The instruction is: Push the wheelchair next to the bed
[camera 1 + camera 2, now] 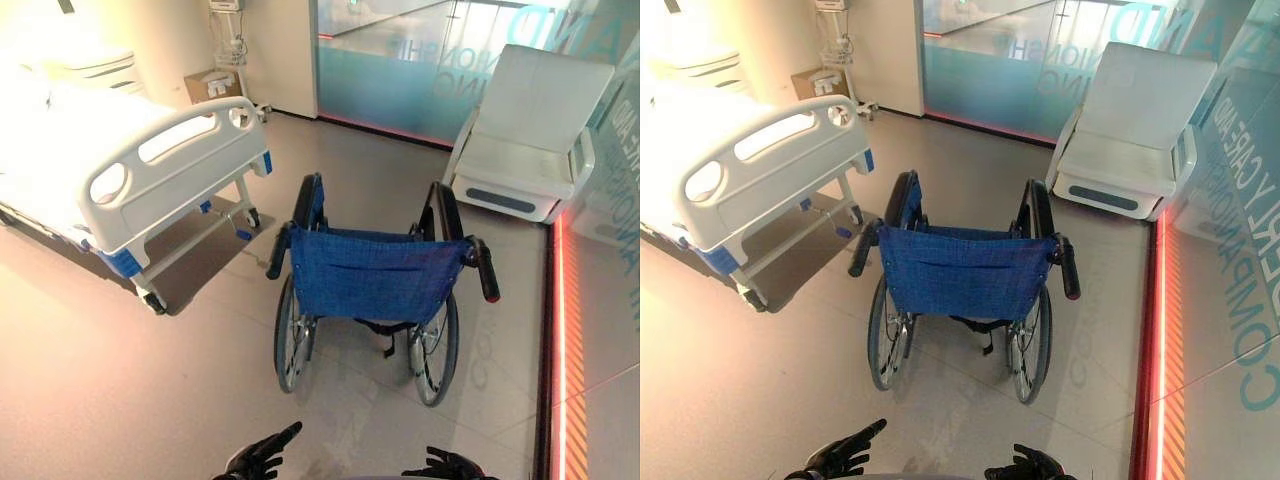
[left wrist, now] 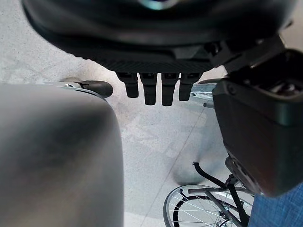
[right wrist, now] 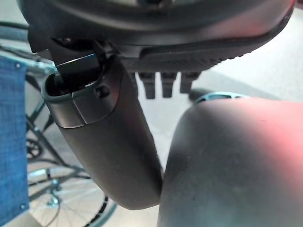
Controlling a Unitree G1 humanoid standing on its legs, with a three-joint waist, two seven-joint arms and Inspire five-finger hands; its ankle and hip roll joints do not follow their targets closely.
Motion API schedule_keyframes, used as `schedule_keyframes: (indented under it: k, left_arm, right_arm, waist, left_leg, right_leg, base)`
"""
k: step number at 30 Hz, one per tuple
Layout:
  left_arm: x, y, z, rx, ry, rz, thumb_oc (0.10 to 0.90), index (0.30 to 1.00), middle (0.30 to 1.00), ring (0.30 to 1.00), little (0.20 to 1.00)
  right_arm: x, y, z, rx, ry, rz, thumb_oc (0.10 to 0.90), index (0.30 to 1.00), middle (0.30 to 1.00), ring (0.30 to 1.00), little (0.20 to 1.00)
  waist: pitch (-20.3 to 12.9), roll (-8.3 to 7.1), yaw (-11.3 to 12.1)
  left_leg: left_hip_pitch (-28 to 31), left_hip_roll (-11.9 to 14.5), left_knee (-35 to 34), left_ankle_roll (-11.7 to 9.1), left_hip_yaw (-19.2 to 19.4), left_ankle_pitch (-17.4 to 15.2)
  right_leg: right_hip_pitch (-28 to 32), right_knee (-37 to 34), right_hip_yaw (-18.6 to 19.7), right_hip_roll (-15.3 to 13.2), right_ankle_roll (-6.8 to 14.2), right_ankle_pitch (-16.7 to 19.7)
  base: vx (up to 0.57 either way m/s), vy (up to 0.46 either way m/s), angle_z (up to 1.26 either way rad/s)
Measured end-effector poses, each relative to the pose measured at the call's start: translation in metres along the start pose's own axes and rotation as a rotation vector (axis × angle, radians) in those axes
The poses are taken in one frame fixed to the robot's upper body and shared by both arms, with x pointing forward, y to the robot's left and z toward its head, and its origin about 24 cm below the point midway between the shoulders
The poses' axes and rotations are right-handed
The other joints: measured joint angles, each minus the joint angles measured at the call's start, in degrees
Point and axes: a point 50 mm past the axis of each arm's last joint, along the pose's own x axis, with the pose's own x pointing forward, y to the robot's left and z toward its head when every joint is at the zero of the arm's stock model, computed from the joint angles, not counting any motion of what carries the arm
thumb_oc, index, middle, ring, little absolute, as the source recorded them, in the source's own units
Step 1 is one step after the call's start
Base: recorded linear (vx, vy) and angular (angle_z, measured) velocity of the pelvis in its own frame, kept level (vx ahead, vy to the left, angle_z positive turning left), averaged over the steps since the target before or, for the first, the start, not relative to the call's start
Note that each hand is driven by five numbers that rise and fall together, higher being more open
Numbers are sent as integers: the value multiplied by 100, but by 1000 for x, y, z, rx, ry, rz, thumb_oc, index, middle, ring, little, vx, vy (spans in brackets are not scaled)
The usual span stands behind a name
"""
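**Hands low and empty, wheelchair standing ahead**

Left hand [image 1: 262,458] low at the near edge of the head views, fingers loose and apart, one pointing forward, holding nothing. Right hand [image 1: 447,465] alongside it at the same edge, fingers likewise spread, nothing in them. Short straight fingertips [image 2: 150,90] seen in the left wrist view over pale floor [image 1: 120,370], open and holding nothing; same in the right wrist view, fingertips [image 3: 162,85] clear of everything.

Wheelchair [image 1: 378,275] standing on the floor ahead of both hands, well apart from them, blue fabric back turned toward the robot. Left push handle [image 1: 279,250] and right push handle [image 1: 486,270] both untouched. Large spoked wheels on either side.

Bed [image 1: 150,160] off to the left, white footboard with blue corner pieces facing the wheelchair, a stretch of floor between the two. White reclining chair [image 1: 535,140] beyond the wheelchair to the right, in front of a glass wall [image 1: 400,60].
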Motion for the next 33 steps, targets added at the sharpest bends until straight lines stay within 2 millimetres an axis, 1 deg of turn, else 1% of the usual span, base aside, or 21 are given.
schedule_keyframes:
  k: [18,28,33]
  left_arm:
    - [0,-1,-1,-5,2,6,800,900,900,900,900]
    - [-1,1,-3,-34,3,42,800,900,900,900,900]
    - [-2,6,-5,-74,1,79,800,900,900,900,900]
  right_arm:
    - [0,0,-1,-20,5,1,800,900,900,900,900]
    - [-1,0,-6,-12,15,-5,800,900,900,900,900]
    - [-2,-6,-7,13,17,-62,800,900,900,900,900]
  waist:
    - [-23,5,0]
    - [-131,3,1]
    - [-133,2,0]
  left_leg:
    - [106,-4,0,0,-3,0]
    - [105,-3,-29,0,-3,0]
    - [104,-3,-1,-1,-3,1]
  right_leg:
    - [103,0,1,-1,-3,-1]
    - [105,0,-1,-2,0,0]
    - [103,0,-11,-2,1,1]
  base:
    - [0,0,0]
    - [0,0,0]
    - [0,0,0]
